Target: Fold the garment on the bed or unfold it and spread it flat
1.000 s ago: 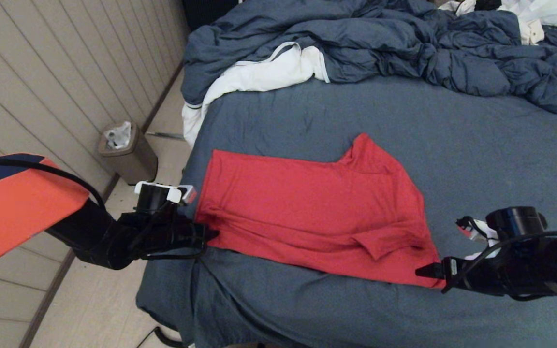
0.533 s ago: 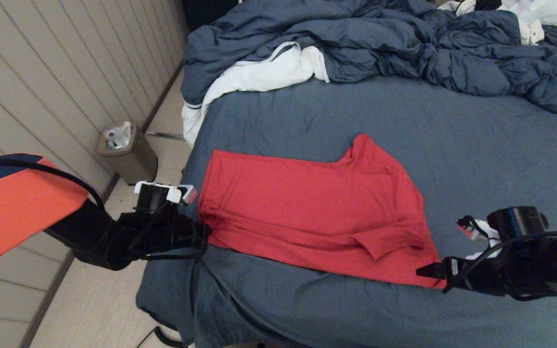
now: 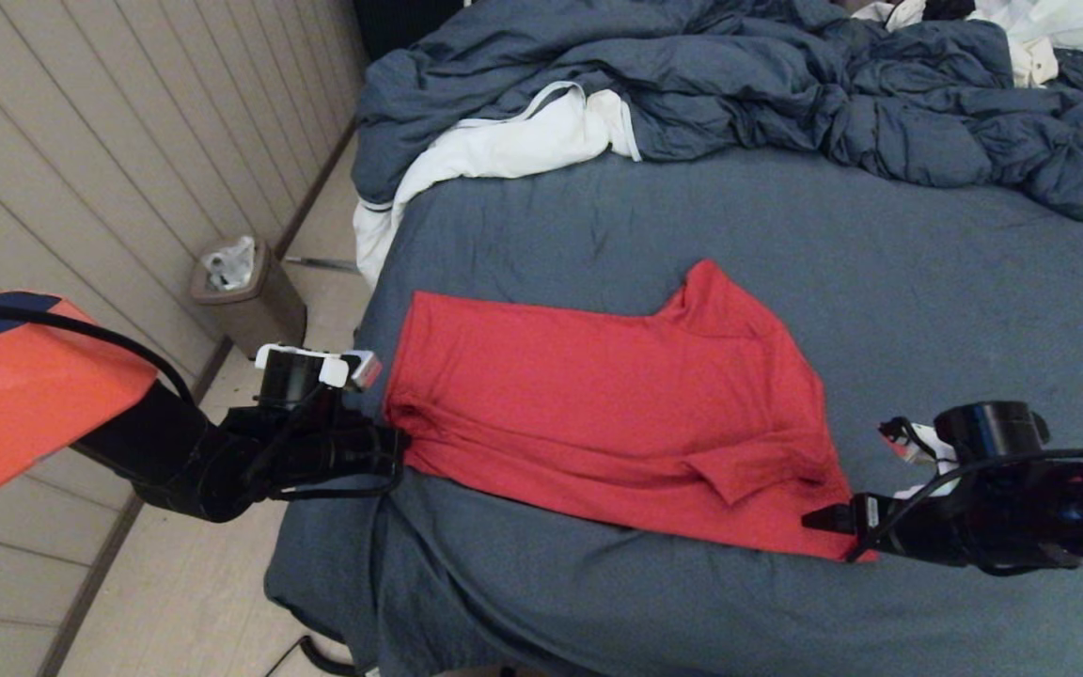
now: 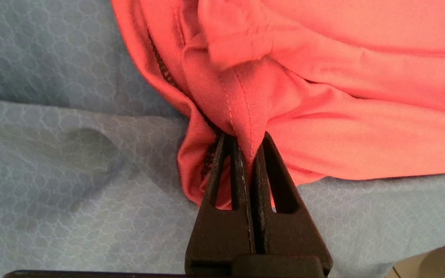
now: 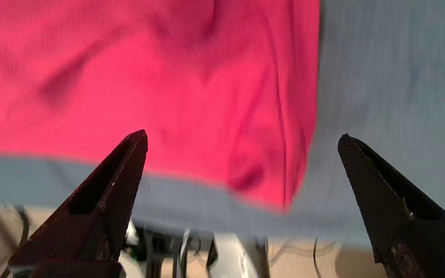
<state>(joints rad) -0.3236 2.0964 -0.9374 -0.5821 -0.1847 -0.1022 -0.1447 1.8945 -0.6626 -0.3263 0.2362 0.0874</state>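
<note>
The plain red short-sleeved T-shirt of thin knit fabric [image 3: 617,414] lay mostly flat on the large bed with the slate-blue heathered sheet [image 3: 880,263], stretched between the two tools, with one sleeve doubled over its body and creases along the near edge. The left tool [image 4: 245,146] was pinched tight on a bunched corner of the hem, the seam stitching caught between its closed fingers [image 4: 222,181], as the left wrist view showed; from that tool the cloth ran away across the sheet toward the other arm. The right tool [image 5: 242,162] stood with its fingers [image 5: 114,181] spread wide and holding nothing, hovering just off the shirt's opposite near corner, which in the right wrist view lay ahead of it and between the two tips. By this reading the step in hand was taking hold of the two near corners, one secured and one not yet taken. The next move likely called for the right tool to advance onto that corner, low enough to catch the thin knit without scooping up the sheet beneath, and to close on it; only then could both arms lift or pull together, either to draw the shirt taut or to carry the near edge over for a fold. A pull from the left alone would probably just drag the cloth
</note>
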